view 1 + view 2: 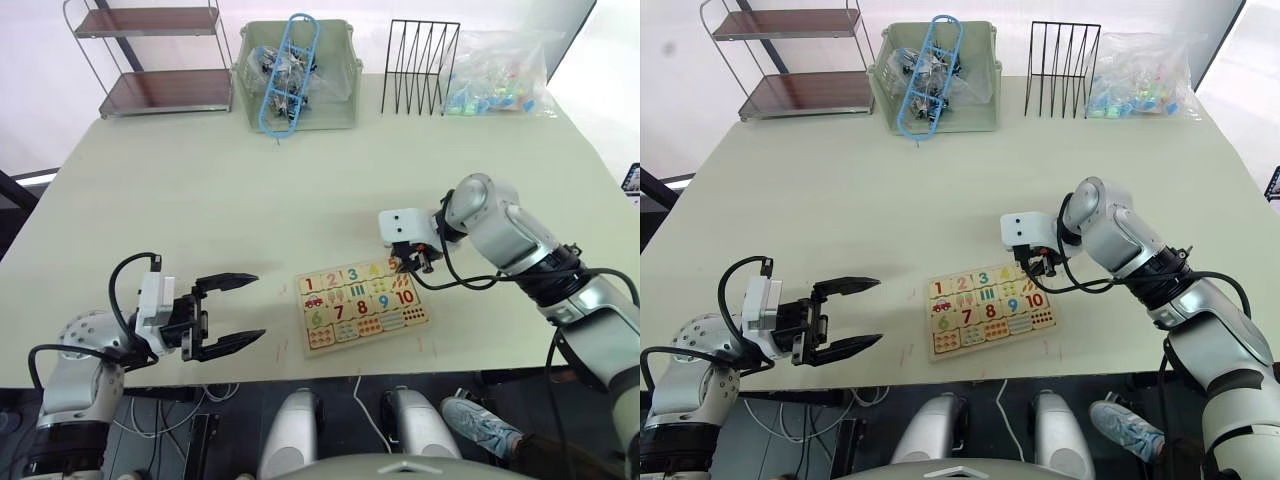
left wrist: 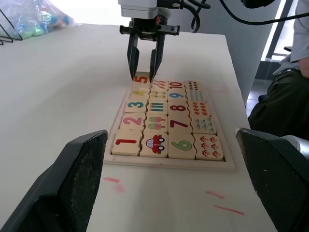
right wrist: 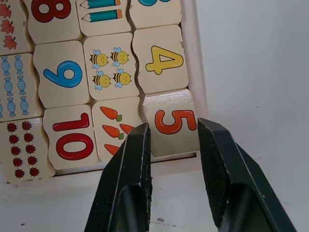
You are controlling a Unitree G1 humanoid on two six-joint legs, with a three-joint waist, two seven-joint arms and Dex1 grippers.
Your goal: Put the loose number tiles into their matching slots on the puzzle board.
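**Last tile going in**

While our right gripper [image 3: 173, 145] stands over the 5 tile [image 3: 173, 123], fingers closed on it, that tile sits in the puzzle board [image 1: 363, 304]'s corner slot beside 4. We judge seating and lifting clear comes next. Our left gripper [image 1: 232, 313] waits open, well off the board.

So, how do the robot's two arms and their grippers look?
Both arms have rounded silver-grey shells with black cables looping outside them. Each wrist carries a white box. The left gripper and the right gripper each have two black, tapering fingers.
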